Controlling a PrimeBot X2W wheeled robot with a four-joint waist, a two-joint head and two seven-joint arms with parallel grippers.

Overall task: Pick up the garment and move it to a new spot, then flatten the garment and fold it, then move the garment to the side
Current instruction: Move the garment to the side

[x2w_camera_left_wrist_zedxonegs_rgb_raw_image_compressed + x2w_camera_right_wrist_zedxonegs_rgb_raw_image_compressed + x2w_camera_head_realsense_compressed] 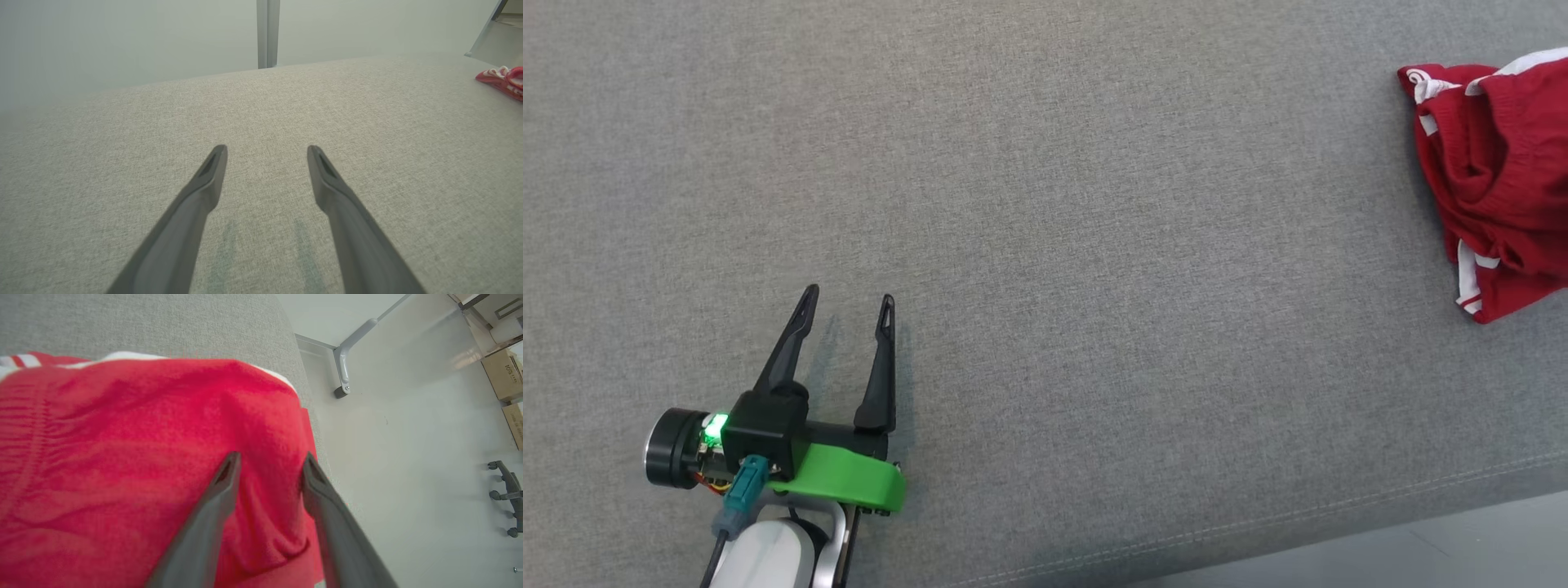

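Because the garment (122, 457) looks soft and light, the fold between the parted right fingers (218, 498) is best pinched; the left fingers (204, 192) are spread wide.

The garment (1494, 188) at the right edge of the frame is bright red with white stripes and trim. The desk (1094, 204) is a heathered grey weave. At lower left, the left gripper (849, 296) is black, with a vivid green bracket (849, 482), a glowing green light (716, 426) and a teal connector (743, 490). The floor (1462, 547) is pale grey.
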